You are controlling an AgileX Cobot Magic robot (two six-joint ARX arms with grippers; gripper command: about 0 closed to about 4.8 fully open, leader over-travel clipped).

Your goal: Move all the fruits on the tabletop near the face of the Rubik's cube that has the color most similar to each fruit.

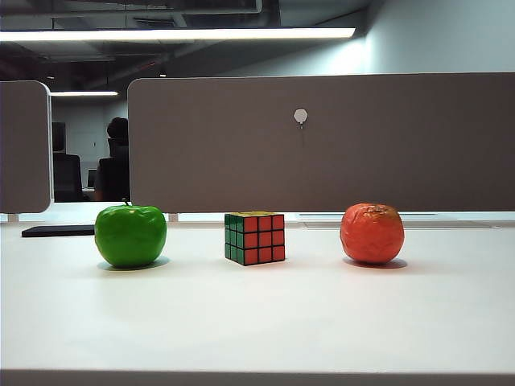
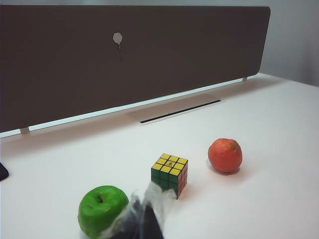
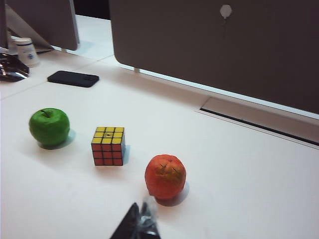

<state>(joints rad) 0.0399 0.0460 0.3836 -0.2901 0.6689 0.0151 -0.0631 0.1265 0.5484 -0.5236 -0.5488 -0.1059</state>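
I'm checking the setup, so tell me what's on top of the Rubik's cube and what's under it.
Nothing sits on the Rubik's cube; its top face is yellow and bare. It rests on the white tabletop. Its bottom face is hidden.

On the plain white surface (image 1: 257, 322), bare gaps lay on either side of the small black-lined Rubik's cube (image 1: 255, 238), separating it from the glossy green apple (image 1: 130, 235) on the left and the wrinkled orange-red fruit (image 1: 372, 233) on the right. The near strip lay bare; a grey partition panel (image 1: 322, 145) closed the far side.

bright overhead strip light (image 1: 177, 34), soft shadows, slight blur.
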